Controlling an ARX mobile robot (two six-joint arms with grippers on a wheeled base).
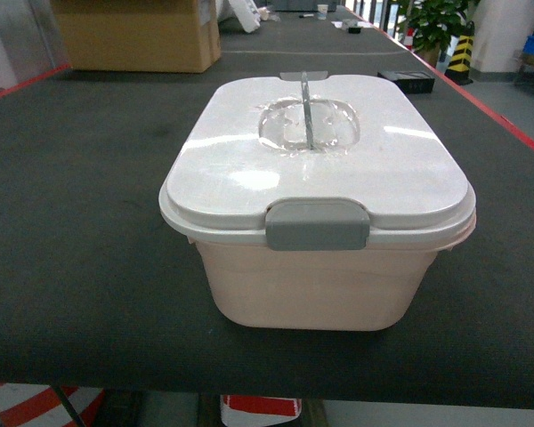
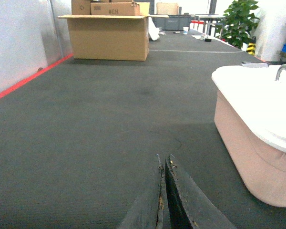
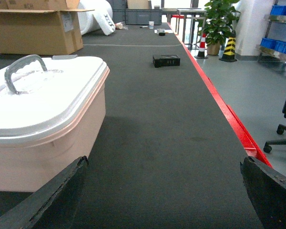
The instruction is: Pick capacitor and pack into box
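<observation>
The pale pink box [image 1: 316, 280] stands in the middle of the dark table with its white lid [image 1: 320, 151] on and the grey front latch [image 1: 318, 223] down. It also shows at the right of the left wrist view as the box [image 2: 250, 143], and at the left of the right wrist view as the box [image 3: 43, 143] with its grey handle [image 3: 20, 69]. My left gripper [image 2: 163, 159] is shut with nothing in it, low over the mat to the left of the box. My right gripper [image 3: 164, 160] is open and empty, right of the box. The capacitor is out of view. Neither gripper shows in the head view.
A brown cardboard box [image 1: 138, 36] stands at the far left of the table, seen too as the cardboard box [image 2: 107, 36]. A small black device [image 3: 166, 60] lies far right. The table's red edge [image 3: 229, 117] runs along the right, with floor, a chair and a plant [image 3: 219, 19] beyond.
</observation>
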